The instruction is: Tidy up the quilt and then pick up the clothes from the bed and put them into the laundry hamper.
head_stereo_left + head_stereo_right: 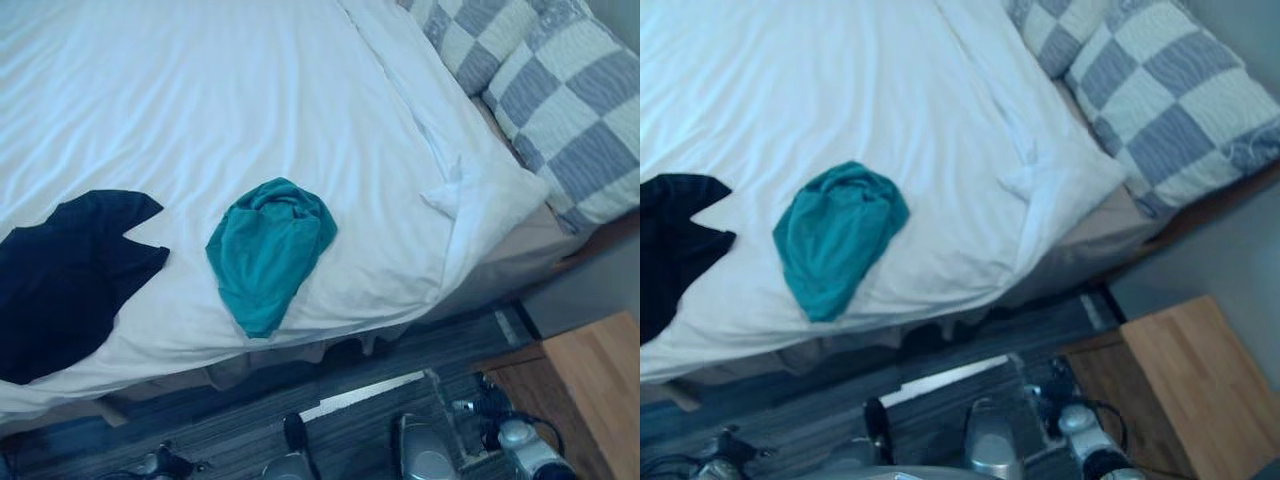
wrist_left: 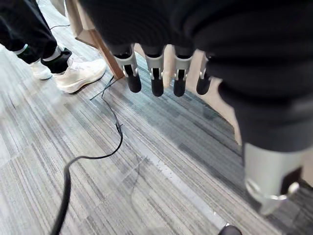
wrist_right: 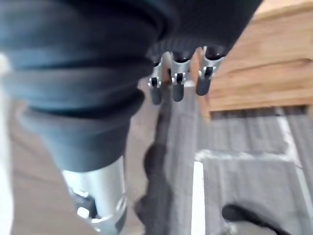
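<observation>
Quilt [image 1: 250, 110]: white, spread over the bed, mostly smooth with shallow creases; one corner [image 1: 470, 190] by the pillows is bunched and folded back.
Pillows [image 1: 570, 100]: checked grey and cream, at the head of the bed, on the robot's right.
Teal top [image 1: 270, 245]: crumpled heap on the quilt near the bed's front edge, roughly central; long axis runs from the edge up toward the pillows, on a slight slant.
Dark garment [image 1: 70, 270]: lies flat on the quilt at the robot's left, reaching the front edge; well apart from the teal top.
Hamper: no sign of it.
Left hand [image 2: 156, 68]: hangs low over the grey floor [image 2: 98, 161] beside the bed, fingers straight and relaxed, holding nothing.
Right hand [image 3: 181, 73]: also hanging low, near a wooden cabinet [image 3: 264, 73]; fingers slack, empty.
Person: shoes [image 2: 78, 76] and dark trouser legs stand on the floor beyond the left hand.
Key relation: both garments lie up and forward of the lowered hands. The dark garment is on the left arm's side; the teal top sits about midway, probably within either arm's reach.
Stage (judged): quilt corner not yet squared, clothes not yet lifted.
</observation>
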You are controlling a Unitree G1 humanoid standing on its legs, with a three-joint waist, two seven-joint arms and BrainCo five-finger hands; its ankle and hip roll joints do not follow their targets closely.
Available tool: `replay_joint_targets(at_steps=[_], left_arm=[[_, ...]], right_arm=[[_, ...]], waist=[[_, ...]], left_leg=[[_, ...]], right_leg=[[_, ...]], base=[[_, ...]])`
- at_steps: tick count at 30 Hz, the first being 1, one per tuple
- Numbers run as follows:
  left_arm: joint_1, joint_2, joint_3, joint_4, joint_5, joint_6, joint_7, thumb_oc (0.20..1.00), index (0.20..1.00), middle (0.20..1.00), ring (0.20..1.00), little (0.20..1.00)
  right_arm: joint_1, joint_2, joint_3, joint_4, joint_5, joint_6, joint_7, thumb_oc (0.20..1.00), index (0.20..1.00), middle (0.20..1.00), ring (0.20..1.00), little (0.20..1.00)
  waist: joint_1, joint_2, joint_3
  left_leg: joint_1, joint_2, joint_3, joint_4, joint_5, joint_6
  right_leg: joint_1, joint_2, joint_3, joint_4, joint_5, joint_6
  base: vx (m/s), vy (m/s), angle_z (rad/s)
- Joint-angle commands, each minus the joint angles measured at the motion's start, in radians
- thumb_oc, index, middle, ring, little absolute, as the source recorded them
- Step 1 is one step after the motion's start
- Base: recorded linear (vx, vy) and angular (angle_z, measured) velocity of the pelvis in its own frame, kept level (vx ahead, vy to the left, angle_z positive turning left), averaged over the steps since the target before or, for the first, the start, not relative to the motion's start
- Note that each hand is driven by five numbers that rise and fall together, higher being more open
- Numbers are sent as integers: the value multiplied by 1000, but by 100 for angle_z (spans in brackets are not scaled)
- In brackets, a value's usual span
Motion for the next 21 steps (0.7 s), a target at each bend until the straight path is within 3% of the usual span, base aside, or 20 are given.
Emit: replay_joint_targets(at_steps=[1, 4, 7, 8, 10, 14, 17, 21], left_arm=[[4, 25, 37, 17, 51, -3, -3, 1000, 1000, 1000, 1000, 1000], [20, 24, 14, 4, 103, -15, -22, 1000, 1000, 1000, 1000, 1000], [31, 19, 11, -5, 112, -20, -16, 1000, 1000, 1000, 1000, 1000], [37, 10, 13, -17, 104, -21, -8, 1000, 1000, 1000, 1000, 1000], [41, -7, 16, -17, 86, -20, -1, 1000, 1000, 1000, 1000, 1000], [28, -30, -13, -10, 76, -27, 12, 1000, 1000, 1000, 1000, 1000], [-21, -16, -46, -15, 33, -37, 24, 1000, 1000, 1000, 1000, 1000], [-50, -20, -63, -11, 12, -44, 34, 1000, 1000, 1000, 1000, 1000]], right_arm=[[-72, -190, -85, -145, -81, -53, -50, 1000, 1000, 1000, 1000, 1000], [-125, -382, -153, -312, -181, -61, -74, 1000, 1000, 1000, 1000, 1000], [-196, -464, -152, -359, -211, -58, -88, 1000, 1000, 1000, 1000, 1000], [-251, -540, -154, -430, -236, -67, -92, 1000, 1000, 1000, 1000, 1000], [-320, -593, -140, -486, -246, -67, -96, 1000, 1000, 1000, 1000, 1000], [-506, -641, -44, -495, -236, -69, -109, 1000, 1000, 1000, 1000, 1000], [-761, -692, 106, -474, -204, -70, -138, 1000, 1000, 1000, 1000, 1000], [-926, -711, 220, -433, -193, -67, -156, 1000, 1000, 1000, 1000, 1000]], waist=[[-23, -41, 25], [-30, -62, -5], [-24, -57, -1], [-18, -47, 5], [-11, -31, 20], [-8, 8, 55], [-7, 44, 120], [-18, 73, 156]], left_leg=[[12, 69, -38, 7, -75, -79], [20, 61, -47, 14, -93, -82], [21, 68, -28, 41, -111, -86], [14, 79, -16, 69, -114, -96], [0, 94, -10, 81, -106, -107], [-34, 116, -2, 80, -81, -126], [-112, 131, -2, 90, -46, -142], [-161, 137, 7, 87, -24, -150]], right_leg=[[92, -11, 49, -196, -33, 65], [127, -26, 94, -265, -18, 73], [133, -31, 93, -295, -11, 69], [138, -28, 96, -319, -14, 61], [133, -22, 100, -332, -12, 52], [104, -9, 104, -348, -5, 41], [1, 15, 114, -319, 1, 31], [-71, 29, 115, -284, 0, 25]], base=[[96, -119, 82], [171, -169, 61], [74, -125, 1], [50, -137, -40], [8, -155, -38], [-75, -64, -21], [-120, -100, -16], [-99, -58, -1]])
